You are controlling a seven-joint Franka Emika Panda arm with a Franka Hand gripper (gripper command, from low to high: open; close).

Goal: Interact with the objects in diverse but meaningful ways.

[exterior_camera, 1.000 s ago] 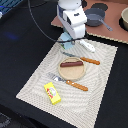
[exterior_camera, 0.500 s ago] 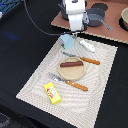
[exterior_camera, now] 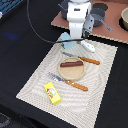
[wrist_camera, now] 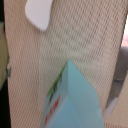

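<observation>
- The white arm (exterior_camera: 77,15) stands at upper centre of the exterior view, above the far edge of a beige mat (exterior_camera: 40,82).
- The pincer (exterior_camera: 75,36) sits low under the arm; its tips are just right of a pale blue carton (exterior_camera: 66,43). Apart or together: cannot tell from either view.
- The carton appears just left of the pincer, at the mat's upper edge. Contact with the mat cannot be confirmed.
- In the wrist view the carton (wrist_camera: 72,100) fills the lower centre, showing a peaked top and red and green print on one face.
- A white oblong piece (exterior_camera: 88,46) lies just beside the carton, on the exterior view's right. In the wrist view it (wrist_camera: 39,13) is at upper left, on the mat.
- A tan plate (exterior_camera: 72,73) lies mid-mat with a dark sausage (exterior_camera: 70,64) across it.
- A knife (exterior_camera: 85,59) with an orange handle lies above the plate; a fork (exterior_camera: 68,81) with an orange handle lies below it.
- A yellow packet (exterior_camera: 52,93) with a red mark lies at the mat's lower part.
- Grey pots (exterior_camera: 100,12) stand at upper right, on a brown board on the black counter (exterior_camera: 112,100).
</observation>
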